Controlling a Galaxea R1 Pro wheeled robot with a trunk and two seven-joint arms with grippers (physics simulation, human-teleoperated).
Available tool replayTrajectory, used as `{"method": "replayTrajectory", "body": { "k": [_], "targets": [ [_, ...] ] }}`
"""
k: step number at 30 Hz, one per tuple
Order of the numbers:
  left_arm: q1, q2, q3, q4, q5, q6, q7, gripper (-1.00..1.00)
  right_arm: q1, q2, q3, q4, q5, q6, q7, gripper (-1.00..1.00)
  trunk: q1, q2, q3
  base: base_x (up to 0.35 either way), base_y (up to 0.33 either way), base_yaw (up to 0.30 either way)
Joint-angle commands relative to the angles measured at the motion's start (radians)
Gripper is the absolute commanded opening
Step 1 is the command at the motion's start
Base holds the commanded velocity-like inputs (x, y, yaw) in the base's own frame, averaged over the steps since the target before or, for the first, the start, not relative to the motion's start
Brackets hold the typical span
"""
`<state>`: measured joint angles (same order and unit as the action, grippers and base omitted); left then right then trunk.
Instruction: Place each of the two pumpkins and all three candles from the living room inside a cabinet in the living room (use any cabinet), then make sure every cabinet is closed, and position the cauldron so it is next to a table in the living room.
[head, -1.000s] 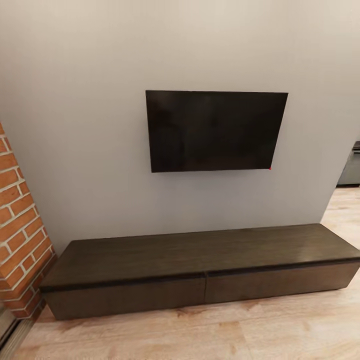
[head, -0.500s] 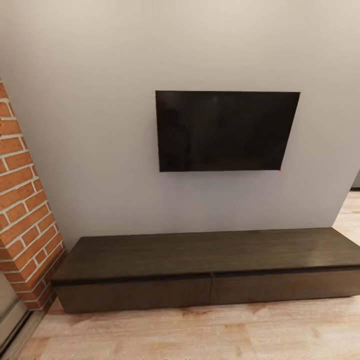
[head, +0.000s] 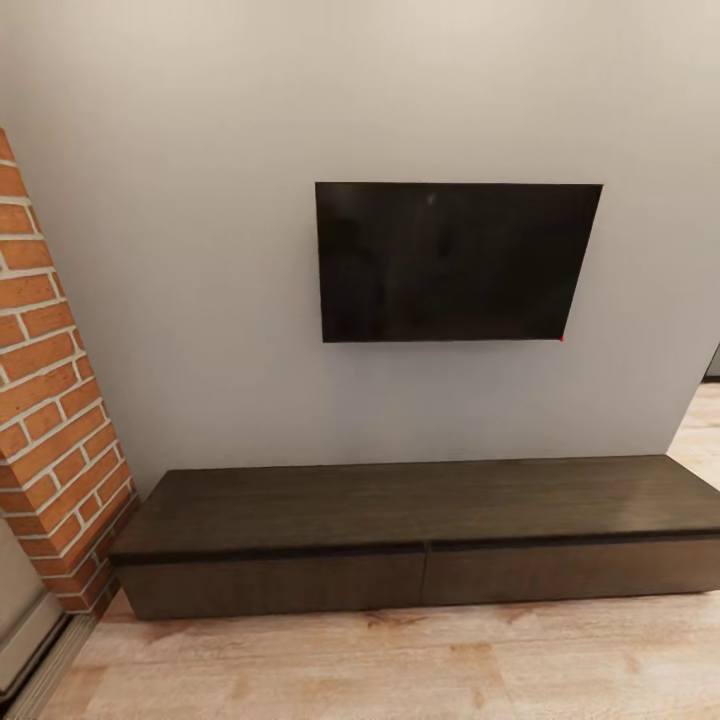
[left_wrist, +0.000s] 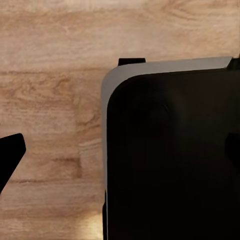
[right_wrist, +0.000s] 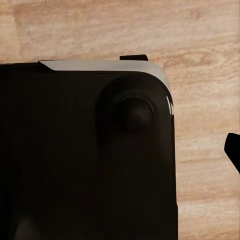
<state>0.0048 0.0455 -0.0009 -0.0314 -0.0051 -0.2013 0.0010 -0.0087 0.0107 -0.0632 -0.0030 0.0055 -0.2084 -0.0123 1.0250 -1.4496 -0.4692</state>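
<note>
View has panned left and settled on the cabinet (head: 420, 545), drawers shut, nothing carried in sight. Wrist cams face floor (left_wrist: 50, 100); can't tell either gripper's state.

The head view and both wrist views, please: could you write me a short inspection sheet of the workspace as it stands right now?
Surface: wooden floor, pale planks, bare in front of the cabinet.
Job's things: cabinet, long, low, dark brown; both drawer fronts sit flush, so it looks closed; its top is bare. No pumpkins, candles, cauldron or table seen.
Clutter: nothing seen.
Grippers: a dark fingertip shows at the edge of the left wrist view, another in the right wrist view; whether the jaws are open cannot be told.
Cables: nothing seen.
Surroundings: dark television on a grey wall; brick column to the left; the robot's dark base over the floor.
</note>
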Motion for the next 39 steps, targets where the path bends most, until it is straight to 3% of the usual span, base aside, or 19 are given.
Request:
{"method": "replayTrajectory", "body": {
  "k": [1, 4, 8, 11, 13, 14, 17, 20, 22, 26, 29, 30, 34, 39],
  "targets": [
    [-0.001, 0.0, 0.0, -0.002, 0.0, -0.001, 0.001, 1.0, 0.0, 0.0, -0.006, 0.002, 0.001, -0.003, 0.0, 1.0, 0.0, 0.0, -0.001, 0.0, 0.0, 0.0],
    [-0.013, -0.001, 0.003, -0.03, 0.002, 0.004, 0.012, 1.0, 0.0, 0.001, -0.005, 0.0, 0.0, -0.004, 0.002, 1.0, 0.0, 0.0, -0.001, 0.0, 0.0, 0.0],
    [-0.017, 0.0, 0.004, -0.153, 0.009, 0.054, 0.028, 1.0, 0.0, 0.001, -0.004, -0.003, 0.0, -0.006, 0.004, 1.0, 0.0, 0.0, -0.001, 0.0, 0.0, 0.0],
    [-0.018, 0.0, 0.005, -0.28, 0.011, 0.204, 0.031, 1.0, 0.0, 0.002, -0.004, -0.005, -0.001, -0.007, 0.003, 1.0, 0.0, 0.0, -0.001, 0.0, 0.0, 0.0],
    [-0.018, 0.0, 0.007, -0.421, 0.012, 0.375, 0.027, 1.0, -0.001, 0.002, -0.006, -0.01, -0.002, -0.003, 0.002, 1.0, 0.0, 0.0, -0.001, 0.0, 0.0, 0.0],
    [-0.018, 0.0, 0.008, -0.459, 0.013, 0.417, 0.026, 1.0, -0.001, 0.002, -0.007, -0.016, -0.002, -0.002, 0.003, 1.0, 0.0, 0.0, -0.001, 0.0, 0.0, 0.0],
    [-0.018, -0.001, 0.01, -0.656, 0.014, 0.607, 0.022, 1.0, -0.002, 0.001, -0.009, -0.125, -0.005, 0.019, 0.001, 1.0, 0.0, 0.0, -0.001, 0.0, 0.0, 0.0],
    [-0.019, -0.005, 0.009, -0.797, 0.014, 0.712, 0.022, 1.0, -0.002, 0.001, -0.009, -0.262, -0.04, 0.123, 0.0, 1.0, 0.0, 0.0, -0.001, 0.0, 0.0, 0.0],
    [-0.02, -0.012, 0.009, -0.924, 0.015, 0.801, 0.022, 1.0, -0.002, 0.001, -0.008, -0.402, -0.089, 0.237, -0.001, 1.0, 0.0, 0.0, -0.001, 0.0, 0.0, 0.0],
    [-0.043, -0.02, 0.008, -1.067, 0.035, 0.925, 0.023, 1.0, -0.012, 0.002, -0.008, -0.546, -0.137, 0.333, -0.001, 1.0, 0.0, 0.0, -0.001, 0.0, 0.0, 0.0],
    [-0.096, -0.022, 0.007, -1.12, 0.057, 1.001, 0.023, 1.0, -0.052, 0.002, -0.007, -0.599, -0.152, 0.373, -0.001, 1.0, 0.0, 0.0, -0.001, 0.0, 0.0, 0.0],
    [-0.137, -0.02, 0.007, -1.132, 0.066, 1.024, 0.023, 1.0, -0.084, 0.002, -0.007, -0.608, -0.156, 0.385, -0.001, 1.0, 0.0, 0.0, -0.001, 0.0, 0.0, 0.0],
    [-0.239, -0.017, 0.007, -1.118, 0.072, 1.048, 0.028, 1.0, -0.119, 0.002, -0.005, -0.617, -0.17, 0.373, 0.005, 1.0, 0.0, 0.0, -0.001, 0.0, 0.0, 0.0],
    [-0.265, -0.016, 0.005, -1.115, 0.074, 1.092, 0.023, 1.0, -0.123, 0.003, 0.0, -0.62, -0.177, 0.355, 0.015, 1.0, 0.0, 0.0, -0.001, 0.0, 0.0, 0.0]
  ]
}}
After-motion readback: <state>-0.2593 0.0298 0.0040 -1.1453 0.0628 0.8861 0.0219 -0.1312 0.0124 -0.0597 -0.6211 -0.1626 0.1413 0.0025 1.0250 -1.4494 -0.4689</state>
